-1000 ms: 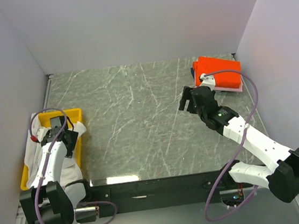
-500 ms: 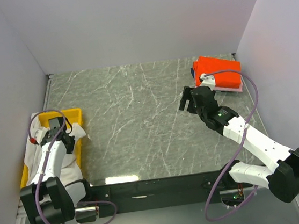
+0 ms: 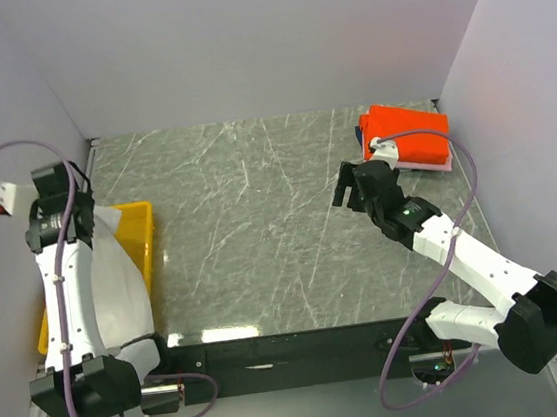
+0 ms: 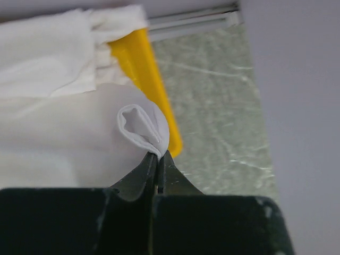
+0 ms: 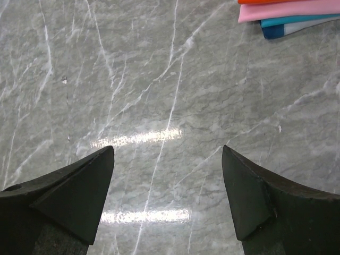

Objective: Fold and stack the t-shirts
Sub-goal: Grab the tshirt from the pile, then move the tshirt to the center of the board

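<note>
My left gripper [image 3: 81, 223] is raised above the far end of the yellow tray, shut on a pinched fold of the white t-shirt [image 3: 116, 287]. The cloth hangs from it down into the tray and over the near edge. In the left wrist view the gripper [image 4: 158, 155] has its jaws closed together on a small loop of the white shirt [image 4: 64, 122]. At the far right, folded orange-red [image 3: 411, 131], pink [image 3: 432, 163] and blue [image 3: 363, 134] t-shirts are stacked. My right gripper [image 3: 351, 185] hovers open over bare table left of the stack; its wrist view shows the gripper [image 5: 167, 150] empty, with pink [image 5: 287, 10] and blue [image 5: 297, 26] edges top right.
The yellow tray [image 3: 143, 234] sits at the table's left edge, largely covered by the white cloth; its rim [image 4: 143, 69] shows in the left wrist view. Grey walls close in the left, back and right sides. Marble tabletop [image 3: 260, 221] lies between the arms.
The left gripper shut on the white t-shirt in the tray and rose toward the far left, pulling the cloth up with it. The right arm has not moved.
</note>
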